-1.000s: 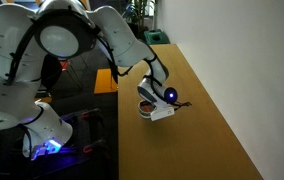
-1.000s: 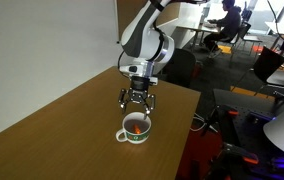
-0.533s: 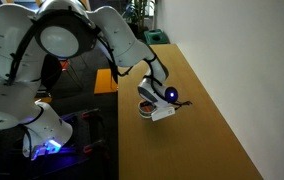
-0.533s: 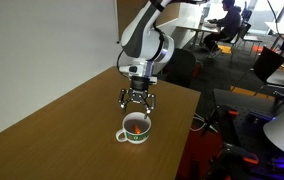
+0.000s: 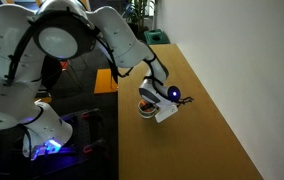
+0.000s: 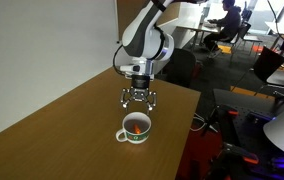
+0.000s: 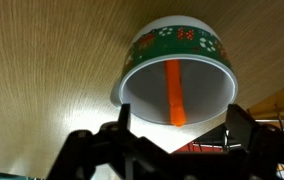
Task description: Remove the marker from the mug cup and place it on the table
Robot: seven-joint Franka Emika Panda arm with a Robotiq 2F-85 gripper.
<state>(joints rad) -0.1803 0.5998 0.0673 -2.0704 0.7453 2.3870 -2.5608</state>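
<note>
- Your gripper (image 6: 137, 102) hangs directly above the mug cup (image 6: 134, 135), clear of its rim. The jaws are spread apart and grasp nothing.
- The marker (image 7: 175, 90) lies inside the mug cup, leaning on the white inner wall. In the wrist view it sits between the two dark fingers (image 7: 234, 122), and neither touches it.
- The mug cup stands upright on the table (image 6: 52, 130), near the edge on the robot's side. Its outside carries a green band with red flowers.
- The table is smooth, light brown wood, and the wrist view shows a fine grain.
- A plain white wall (image 6: 42, 40) runs along the table's far long side.
- Behind the arm lies an open office with a seated person (image 6: 227, 15), desks and chairs.
- In an exterior view, a blue light (image 5: 47, 147) glows low beside the robot base over a dark floor. A small orange-tan surface (image 5: 105, 80) shows behind the arm.
</note>
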